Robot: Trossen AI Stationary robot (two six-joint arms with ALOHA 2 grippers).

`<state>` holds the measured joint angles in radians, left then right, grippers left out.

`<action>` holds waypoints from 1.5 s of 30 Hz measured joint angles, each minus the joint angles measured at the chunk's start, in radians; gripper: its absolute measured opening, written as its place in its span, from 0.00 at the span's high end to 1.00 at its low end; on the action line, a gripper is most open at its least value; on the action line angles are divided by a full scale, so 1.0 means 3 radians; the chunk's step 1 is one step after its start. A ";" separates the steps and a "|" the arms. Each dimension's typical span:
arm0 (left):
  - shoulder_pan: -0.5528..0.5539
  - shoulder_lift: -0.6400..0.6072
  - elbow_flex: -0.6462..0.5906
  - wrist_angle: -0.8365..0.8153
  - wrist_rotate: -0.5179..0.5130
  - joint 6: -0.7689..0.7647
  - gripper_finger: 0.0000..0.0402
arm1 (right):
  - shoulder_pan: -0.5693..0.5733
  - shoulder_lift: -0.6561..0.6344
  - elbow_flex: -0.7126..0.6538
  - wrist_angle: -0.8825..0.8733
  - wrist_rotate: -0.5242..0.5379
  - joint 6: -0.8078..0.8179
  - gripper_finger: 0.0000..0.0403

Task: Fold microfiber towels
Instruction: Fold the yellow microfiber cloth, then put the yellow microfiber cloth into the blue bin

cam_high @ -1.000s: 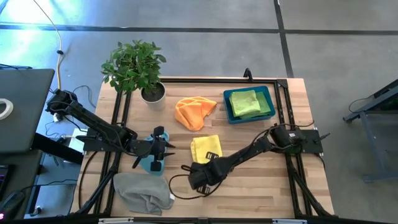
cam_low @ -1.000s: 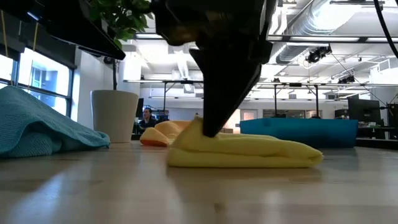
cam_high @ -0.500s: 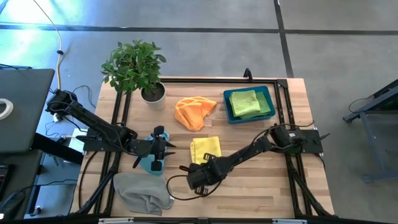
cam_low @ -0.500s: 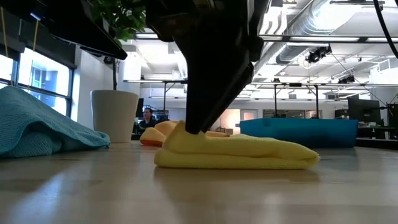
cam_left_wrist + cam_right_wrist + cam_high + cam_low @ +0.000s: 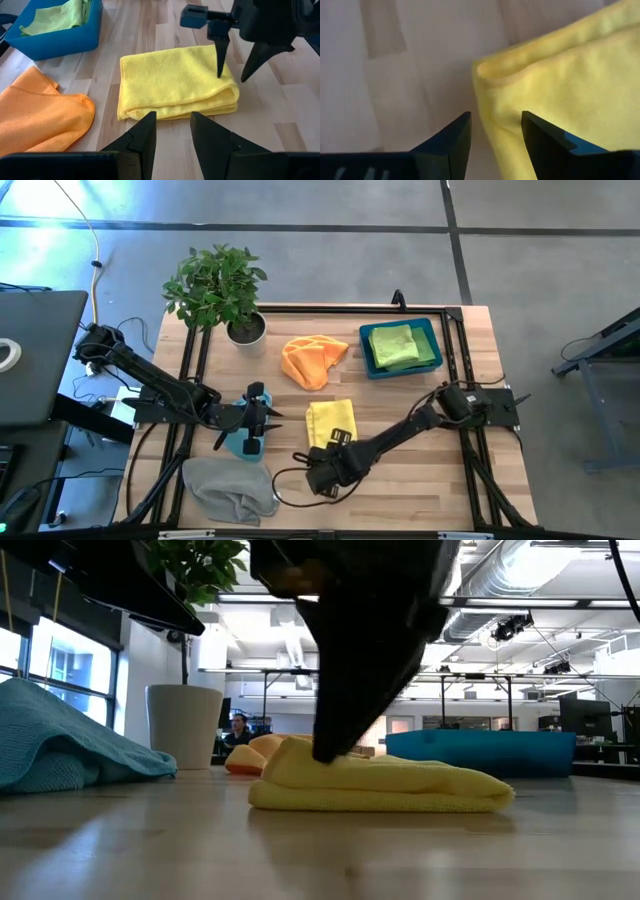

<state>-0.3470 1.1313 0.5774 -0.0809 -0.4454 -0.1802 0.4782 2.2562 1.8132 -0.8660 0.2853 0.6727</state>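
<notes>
Right gripper (image 5: 233, 60) now released beside yellow towel (image 5: 331, 421).

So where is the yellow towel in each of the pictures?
High view: the yellow towel lies mid-table, below the orange towel.
Low view: it lies folded in the middle, on the wood.
Left wrist view: it is in the centre, past the dark fingers.
Right wrist view: its corner fills the right side.
Shared landmark: the blue bin, seen in the high, low and left wrist views.
</notes>
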 joint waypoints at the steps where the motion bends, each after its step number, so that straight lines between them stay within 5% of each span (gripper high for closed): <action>1: 0.0000 0.0000 0.0000 0.0005 0.0000 0.0000 0.73 | 0.0018 0.0000 -0.0044 0.0029 -0.0001 0.0001 0.59; 16: 0.0000 0.0001 0.0000 0.0010 0.0001 0.0000 0.73 | 0.0056 -0.0029 -0.0541 0.0365 0.0150 0.0116 0.59; 26: 0.0000 0.0001 0.0000 0.0008 0.0001 0.0000 0.73 | 0.0052 -0.0015 -0.0588 0.0422 0.0153 -0.0087 0.96; 31: 0.0000 0.0001 0.0000 0.0010 0.0001 -0.0001 0.73 | 0.0039 -0.0007 -0.0525 0.0362 0.0110 -0.0074 0.96; 36: 0.0000 0.0001 0.0000 0.0010 0.0003 -0.0001 0.73 | -0.0068 0.0038 -0.0123 -0.0155 -0.0128 -0.0094 0.99; 45: 0.0000 0.0001 0.0000 0.0011 0.0003 0.0000 0.73 | -0.0396 0.0014 0.0799 -0.1635 0.0037 -0.0700 1.00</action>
<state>-0.3470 1.1316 0.5774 -0.0776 -0.4446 -0.1803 0.3594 2.2605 2.0528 -1.3566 0.2963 0.4627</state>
